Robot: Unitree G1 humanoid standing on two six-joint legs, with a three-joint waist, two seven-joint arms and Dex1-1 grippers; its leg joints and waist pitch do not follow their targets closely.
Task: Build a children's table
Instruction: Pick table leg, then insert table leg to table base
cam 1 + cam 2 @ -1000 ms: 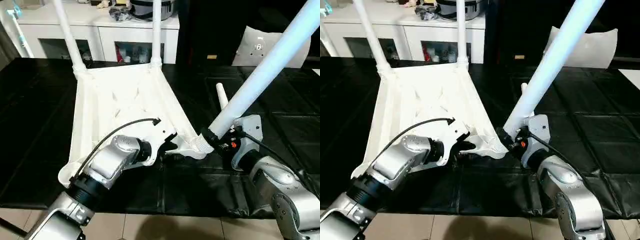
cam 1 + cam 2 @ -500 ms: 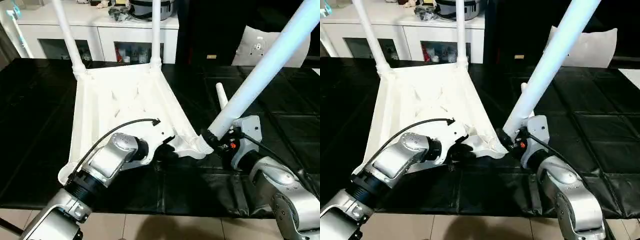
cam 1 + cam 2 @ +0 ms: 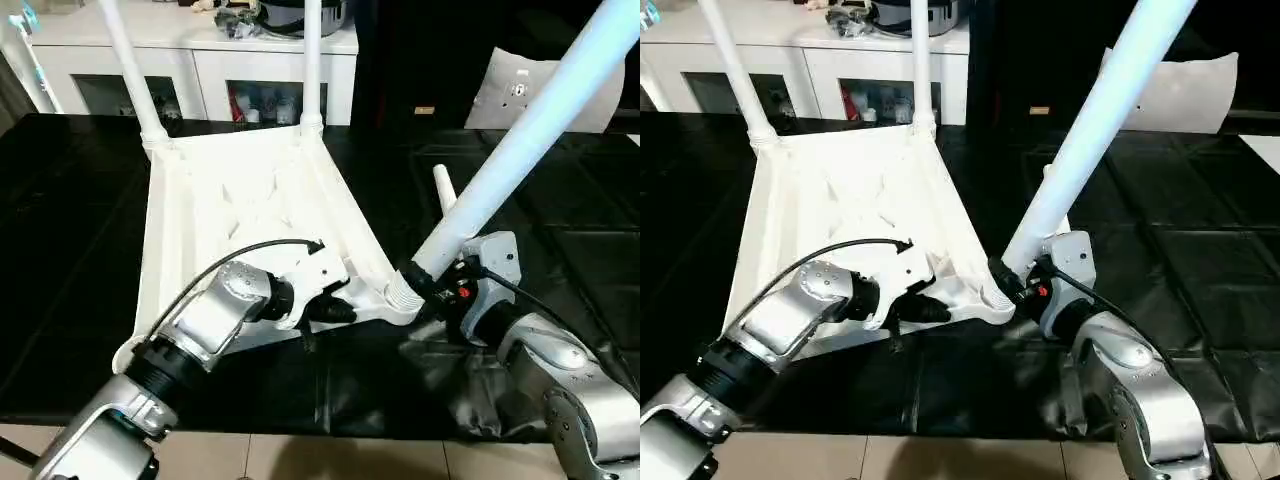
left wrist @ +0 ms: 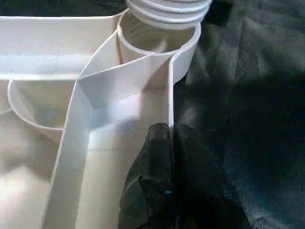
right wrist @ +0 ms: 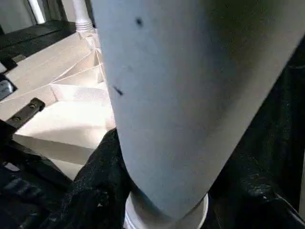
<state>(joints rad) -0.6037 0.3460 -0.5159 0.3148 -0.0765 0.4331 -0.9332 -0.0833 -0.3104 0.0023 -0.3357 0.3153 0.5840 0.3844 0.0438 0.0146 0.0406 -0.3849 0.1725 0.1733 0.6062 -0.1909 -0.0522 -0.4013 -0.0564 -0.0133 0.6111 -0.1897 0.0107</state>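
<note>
- White plastic rectangular tabletop lies upside down on the black mat, ribbed underside up, centre-left of the head view.
- Two long white tapered tube legs stand in the far corner sockets: one at 11 o'clock, one at 12 o'clock.
- Third white tube leg slants up toward 1 o'clock; its ribbed threaded end sits at the near-right round corner socket.
- Fourth white leg lies on the mat behind the slanted one, mostly hidden.
- Left gripper: closed, pinching the thin side wall of the tabletop just beside that near-right socket; one black finger inside the wall, the other outside against the mat.
- Right gripper: black fingers clamped round the lower end of the slanted leg, just above the threads.
- White cabinets with glass doors along the far edge, 12 o'clock.
- Flat grey-white panel with small holes leaning at 2 o'clock, behind the slanted leg.
</note>
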